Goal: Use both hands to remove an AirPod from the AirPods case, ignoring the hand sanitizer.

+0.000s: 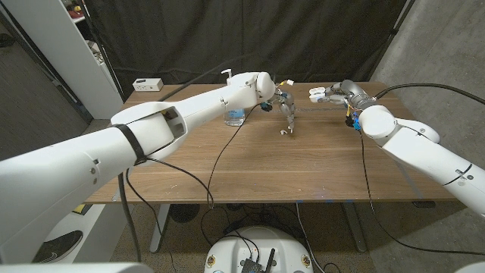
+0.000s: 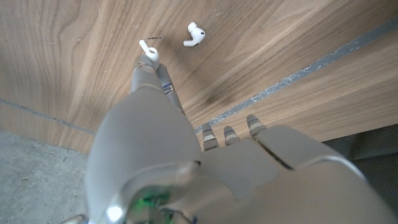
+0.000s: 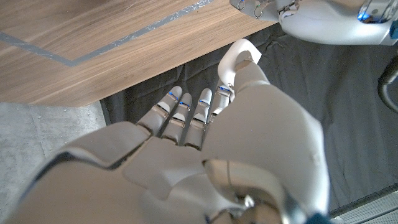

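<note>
Both arms w/ glossy white rounded shells, black band round the left forearm, thin black cables trailing off each wrist. Left hand and right hand are silver-grey metal w/ pale fingertip pads; small blue marks on right fingers. Green light glows at left wrist, yellow and blue bits by right wrist.

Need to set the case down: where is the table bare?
Free: the table's near half, between its front edge and the left hand. Crowded: the far middle, around that hand, the hand sanitizer and a loose AirPod.
</note>
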Controlling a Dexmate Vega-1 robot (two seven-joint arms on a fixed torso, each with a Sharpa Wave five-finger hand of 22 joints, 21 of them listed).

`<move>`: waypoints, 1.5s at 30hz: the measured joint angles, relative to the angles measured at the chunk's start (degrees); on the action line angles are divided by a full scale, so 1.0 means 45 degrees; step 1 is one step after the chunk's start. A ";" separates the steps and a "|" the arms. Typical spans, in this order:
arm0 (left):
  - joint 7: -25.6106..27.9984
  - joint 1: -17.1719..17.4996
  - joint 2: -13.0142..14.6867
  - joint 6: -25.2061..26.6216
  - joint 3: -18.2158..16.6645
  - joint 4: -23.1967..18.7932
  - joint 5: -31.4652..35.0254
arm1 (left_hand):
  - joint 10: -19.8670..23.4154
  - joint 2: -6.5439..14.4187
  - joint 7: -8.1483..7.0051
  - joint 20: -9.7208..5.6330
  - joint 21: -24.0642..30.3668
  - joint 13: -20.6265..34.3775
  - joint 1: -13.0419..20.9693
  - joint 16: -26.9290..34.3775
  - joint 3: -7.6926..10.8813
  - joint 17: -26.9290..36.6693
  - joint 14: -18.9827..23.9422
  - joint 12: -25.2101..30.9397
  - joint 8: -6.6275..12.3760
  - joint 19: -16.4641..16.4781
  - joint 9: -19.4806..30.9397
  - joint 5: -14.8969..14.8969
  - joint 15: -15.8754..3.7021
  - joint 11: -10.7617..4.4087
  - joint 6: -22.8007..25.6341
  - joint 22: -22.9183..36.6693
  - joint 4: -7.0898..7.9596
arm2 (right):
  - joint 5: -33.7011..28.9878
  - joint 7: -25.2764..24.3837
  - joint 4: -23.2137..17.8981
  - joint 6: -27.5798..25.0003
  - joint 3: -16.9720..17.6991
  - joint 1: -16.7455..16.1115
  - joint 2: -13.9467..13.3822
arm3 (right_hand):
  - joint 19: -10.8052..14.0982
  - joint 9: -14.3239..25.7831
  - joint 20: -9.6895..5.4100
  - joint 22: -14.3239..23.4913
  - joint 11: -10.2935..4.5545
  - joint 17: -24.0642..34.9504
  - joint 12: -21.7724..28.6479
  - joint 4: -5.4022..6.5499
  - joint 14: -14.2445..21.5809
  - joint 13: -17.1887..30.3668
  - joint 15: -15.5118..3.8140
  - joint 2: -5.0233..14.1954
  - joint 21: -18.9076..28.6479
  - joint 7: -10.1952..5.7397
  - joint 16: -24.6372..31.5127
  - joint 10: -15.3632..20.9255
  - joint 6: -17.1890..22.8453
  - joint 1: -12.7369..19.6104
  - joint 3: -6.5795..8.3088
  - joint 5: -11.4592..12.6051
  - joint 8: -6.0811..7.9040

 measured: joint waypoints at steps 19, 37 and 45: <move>0.0725 0.0461 0.0152 0.0974 0.0790 -0.0791 0.1463 | 0.0410 0.0076 -0.0531 0.0000 0.0196 -0.0004 -0.0093 0.0140 0.0330 0.0001 0.0000 0.0168 -0.0380 0.0001 0.0003 -0.0136 -0.0188 -0.0215 -0.0524 0.0035 0.0478 | 0.0171 -0.0101 -0.0158 0.0056 0.0099 -0.0192 -0.0092 | 0.0000 0.0002 0.0000 0.0000 0.0001 -0.0001 -0.0050 0.0000 0.0000 0.0063 0.0000 -0.0020 0.0000 -0.0021 0.0000 0.0000 -0.0020 -0.0017 0.0000 -0.0009 -0.0060; 0.1122 0.0961 0.0442 0.1719 0.0891 -0.1432 0.2154 | 0.0633 -0.0006 -0.1284 0.0000 0.0196 -0.0002 -0.0408 0.0139 0.0523 0.0003 0.0000 0.0264 -0.1289 0.0002 0.0295 -0.0183 -0.0278 -0.0265 -0.1780 0.0034 0.0668 | 0.0197 -0.0247 -0.0332 0.0057 0.0122 -0.0322 -0.0114 | 0.0000 0.0006 0.0000 -0.0001 0.0001 -0.0002 -0.0050 0.0000 0.0000 0.0061 0.0001 -0.0071 0.0000 -0.0048 0.0000 -0.0001 -0.0038 -0.0066 0.0000 -0.0046 -0.0110; 0.1200 0.1140 0.0590 0.1935 0.0779 -0.1674 0.2217 | 0.0501 -0.0173 -0.1198 0.0006 0.0196 0.0032 -0.0577 0.0077 0.0483 0.0039 0.0070 0.0243 -0.1573 0.0103 -0.0149 -0.0232 -0.0347 0.0003 -0.3679 0.0033 0.0774 | 0.0190 -0.0307 -0.0389 0.0052 0.0106 -0.0357 -0.0082 | 0.0000 0.0007 0.0000 -0.0001 0.0002 -0.0002 -0.0050 0.0000 0.0000 0.0060 0.0001 -0.0072 0.0000 -0.0050 0.0000 0.0000 -0.0037 -0.0066 0.0000 -0.0047 -0.0156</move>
